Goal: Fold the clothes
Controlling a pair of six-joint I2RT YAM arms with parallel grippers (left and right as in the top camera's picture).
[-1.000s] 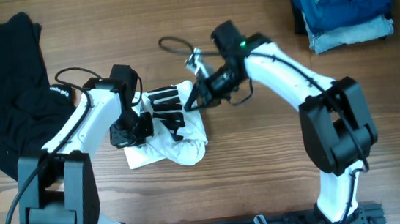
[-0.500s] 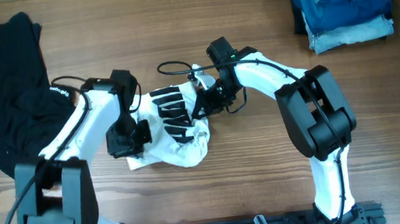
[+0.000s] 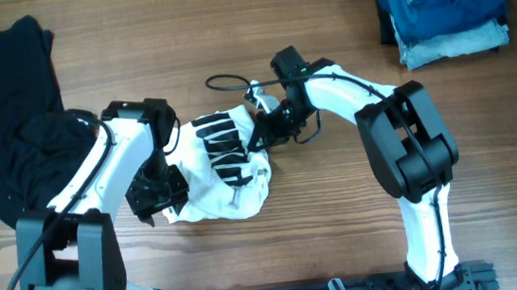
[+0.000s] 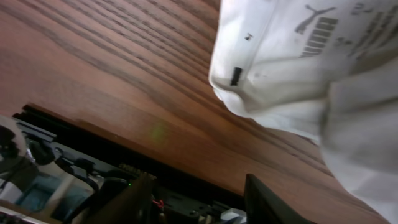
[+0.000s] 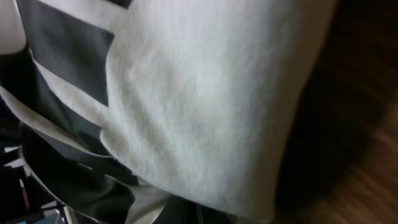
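Overhead view shows the left hand (image 3: 154,198) open and empty just beside the white T-shirt (image 3: 229,181), which lies bunched in the middle of the table (image 3: 342,223), with the right hand (image 3: 259,133) clenched on its far edge.

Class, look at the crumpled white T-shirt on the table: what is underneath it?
Under the white T-shirt only the wooden table shows, right up to its edges. Anything beneath its bunched middle is covered.
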